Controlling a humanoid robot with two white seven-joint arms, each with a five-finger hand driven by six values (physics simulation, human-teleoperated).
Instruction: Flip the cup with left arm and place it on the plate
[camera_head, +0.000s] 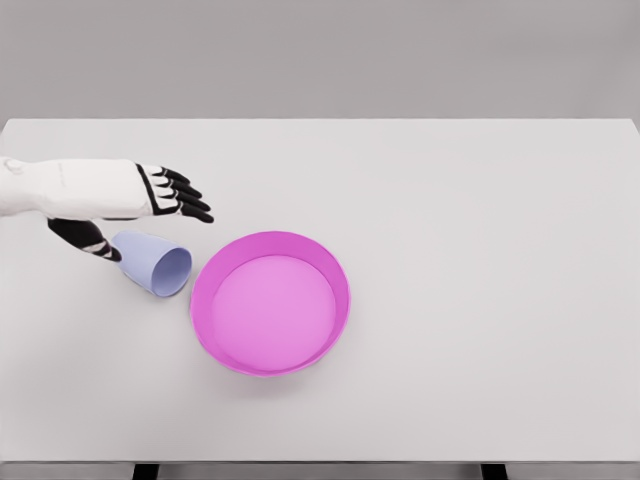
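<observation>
A pale blue cup (153, 263) lies on its side on the white table, its mouth facing right toward the plate. The pink plate (271, 302), round with a raised rim, sits just right of the cup. My left hand (140, 215) comes in from the left edge and hovers over the cup's closed end. Its fingers (180, 196) are spread above the cup and the thumb (88, 240) reaches down beside the cup's base. The fingers hold nothing. The right arm is out of view.
The white table (480, 250) spans the whole view, its far edge near the top and its front edge near the bottom. A plain grey wall stands behind it.
</observation>
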